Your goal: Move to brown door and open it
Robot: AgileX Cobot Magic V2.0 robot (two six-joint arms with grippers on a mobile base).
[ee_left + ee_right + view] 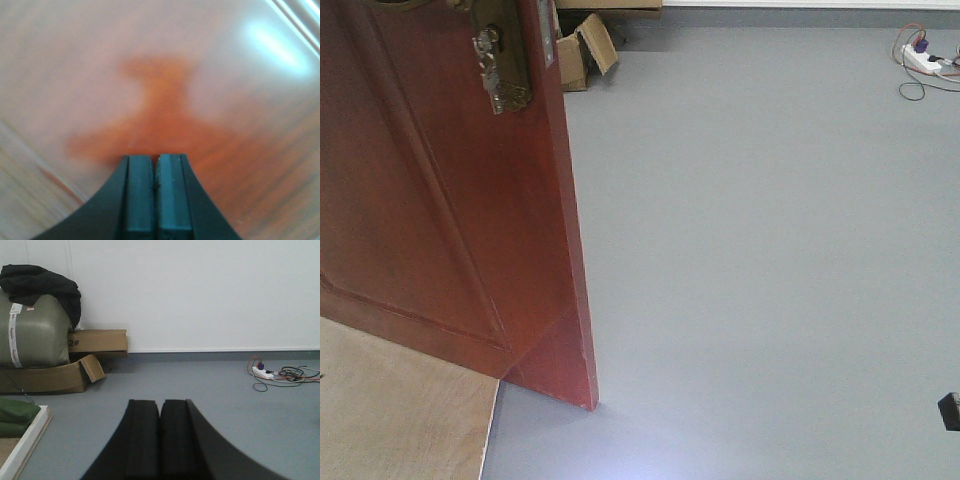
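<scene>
The left gripper [155, 192] had its pads pressed together with nothing between them, hovering very close to a glossy reddish-brown wooden surface, judged to be the door's face, where its own dark reflection showed blurred. The right gripper [160, 437] was likewise closed and empty, pointing across the grey floor [210, 390] toward the far white wall, cardboard boxes [55, 375] at the far left and a power strip [264, 373] with cables at the far right. In the front view the brown door [440, 200] stood at the left, swung well ajar, its brass lock plate [500, 60] near the top and its free edge facing the open floor. The opening looked largely done; perhaps only a wider swing was left.
</scene>
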